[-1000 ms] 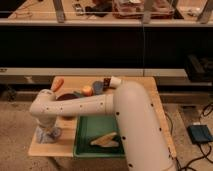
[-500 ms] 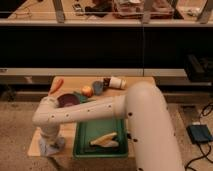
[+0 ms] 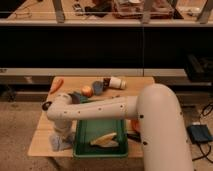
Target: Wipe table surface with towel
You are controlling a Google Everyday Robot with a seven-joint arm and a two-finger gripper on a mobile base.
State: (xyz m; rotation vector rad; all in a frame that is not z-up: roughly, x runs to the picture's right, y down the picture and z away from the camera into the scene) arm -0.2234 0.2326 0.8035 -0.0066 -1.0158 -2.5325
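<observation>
The table surface is a small light tan wooden top. My arm reaches in from the lower right and bends down over the table's front left part. There my gripper points down, shut on the towel, a small pale blue-grey cloth. The towel is pressed on the wood just left of the green tray, close to the front edge. The gripper hides part of the cloth.
A green tray holding a pale yellowish curved object fills the front middle. Behind lie a carrot, an orange fruit, a dark can and a white bottle. A dark long shelf stands behind the table.
The gripper has carried the towel from the table's left side toward the front edge, then a little to the right, nearer the green tray.
</observation>
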